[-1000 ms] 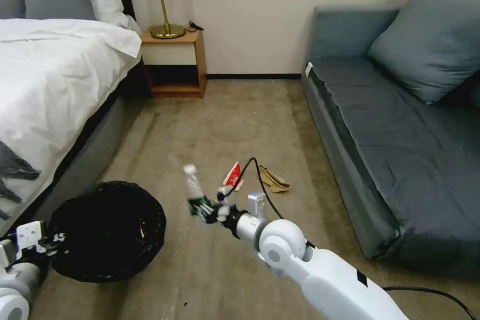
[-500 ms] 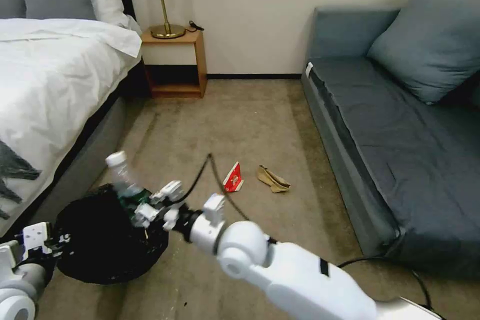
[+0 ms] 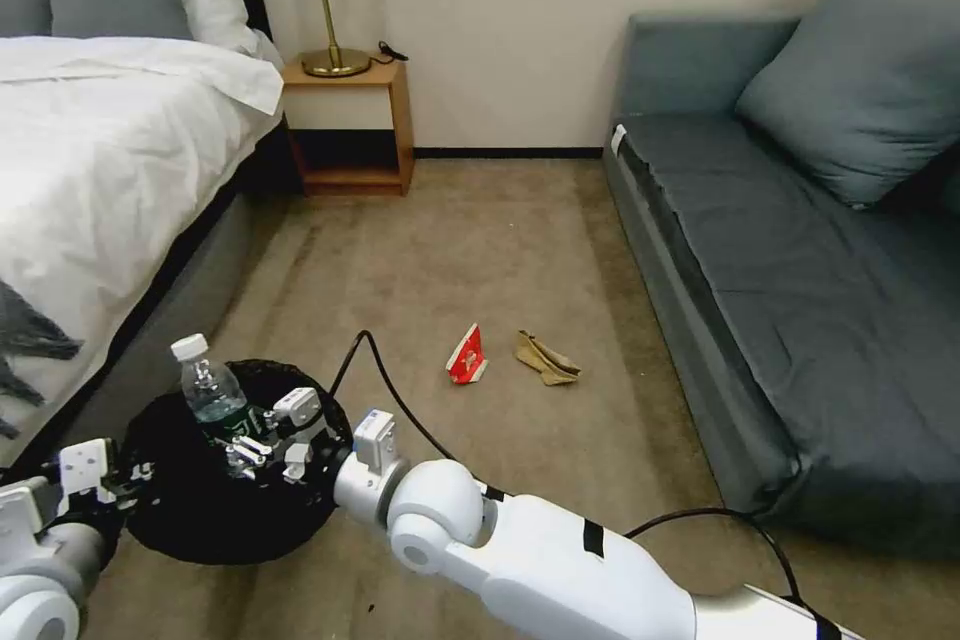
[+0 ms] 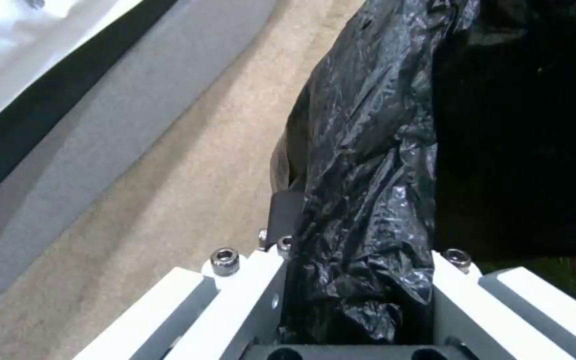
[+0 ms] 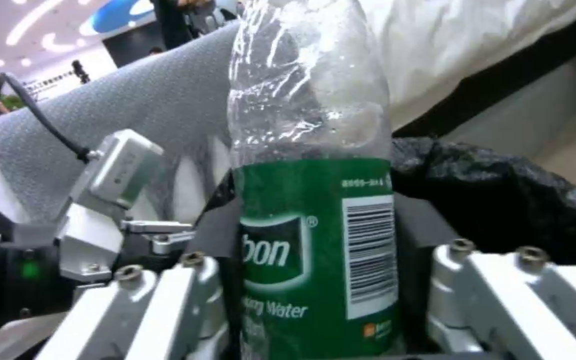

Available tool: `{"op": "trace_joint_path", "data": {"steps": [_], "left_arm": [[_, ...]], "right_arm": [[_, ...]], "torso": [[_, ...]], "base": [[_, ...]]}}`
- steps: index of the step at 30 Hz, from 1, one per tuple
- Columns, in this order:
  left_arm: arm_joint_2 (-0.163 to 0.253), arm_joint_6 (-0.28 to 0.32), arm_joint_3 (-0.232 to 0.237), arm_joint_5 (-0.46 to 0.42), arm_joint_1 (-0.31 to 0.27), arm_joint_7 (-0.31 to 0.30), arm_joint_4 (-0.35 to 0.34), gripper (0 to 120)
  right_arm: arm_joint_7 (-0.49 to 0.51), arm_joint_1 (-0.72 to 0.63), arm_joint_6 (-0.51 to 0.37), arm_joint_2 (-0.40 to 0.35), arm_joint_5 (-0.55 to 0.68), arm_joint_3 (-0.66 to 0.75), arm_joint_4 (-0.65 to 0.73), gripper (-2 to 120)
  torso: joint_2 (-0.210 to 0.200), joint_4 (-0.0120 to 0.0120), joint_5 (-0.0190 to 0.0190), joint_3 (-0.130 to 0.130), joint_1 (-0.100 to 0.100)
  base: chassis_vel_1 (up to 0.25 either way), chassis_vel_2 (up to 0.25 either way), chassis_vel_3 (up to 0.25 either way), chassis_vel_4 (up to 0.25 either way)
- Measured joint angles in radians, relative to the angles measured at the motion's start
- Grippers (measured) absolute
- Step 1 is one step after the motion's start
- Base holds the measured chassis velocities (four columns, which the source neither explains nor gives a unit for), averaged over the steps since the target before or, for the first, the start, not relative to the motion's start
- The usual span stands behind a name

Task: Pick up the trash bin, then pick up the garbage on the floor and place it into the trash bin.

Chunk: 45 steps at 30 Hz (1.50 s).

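The trash bin (image 3: pixel 200 510), lined with a crinkly black bag, hangs low at my left. My left gripper (image 3: pixel 112 480) is shut on its near rim, and the bag (image 4: pixel 368 200) is pinched between that gripper's (image 4: pixel 355 240) fingers. My right gripper (image 3: pixel 252 442) is opening around the garbage bottle (image 3: pixel 208 388), clear with a green label and a white cap. The bottle is upright over the bin's opening. In the right wrist view the bottle (image 5: pixel 315 210) stands between the fingers (image 5: pixel 188 280). A red-white packet (image 3: pixel 467 357) and crumpled tan paper (image 3: pixel 546 360) lie on the carpet.
A bed (image 3: pixel 90 170) runs along the left with a wooden nightstand (image 3: pixel 350 125) and a lamp behind it. A blue-grey sofa (image 3: pixel 800 250) fills the right side. A black cable (image 3: pixel 385 385) loops off my right wrist. Open carpet lies between the bed and the sofa.
My right arm has swung left with the bottle, from above the middle of the floor to over the bin. The bin and my left gripper have hardly moved.
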Motion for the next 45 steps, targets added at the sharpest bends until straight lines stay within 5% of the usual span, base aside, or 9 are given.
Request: {"op": "trace_joint_path", "data": {"steps": [14,23,32,45], "left_arm": [[-0.004,-0.007,0.004,0.003,-0.003,0.0,0.004,3],[-0.005,-0.01,0.004,0.003,-0.005,0.0,0.011,3],[-0.014,-0.014,0.012,0.003,-0.018,-0.001,0.02,3],[-0.026,-0.022,-0.006,0.003,-0.009,-0.002,0.038,3]], "right_arm": [[0.002,-0.041,-0.003,-0.025,-0.023,0.027,0.003,98],[0.024,-0.088,0.013,-0.102,-0.132,0.134,0.054,100],[-0.035,-0.324,0.13,-0.265,-0.33,0.448,0.143,100],[-0.064,-0.601,0.303,-0.279,-0.437,0.681,0.164,100]], "torso": [[0.0,0.0001,0.0001,0.0,0.0],[0.0,0.0001,0.0002,0.0,0.0],[0.0,-0.0001,0.0005,0.0,0.0],[0.0,-0.0001,0.0002,0.0,0.0]], "base": [[0.0,0.0,0.0,0.0],[0.0,0.0,0.0,0.0],[0.0,0.0,0.0,0.0],[0.0,0.0,0.0,0.0]]}}
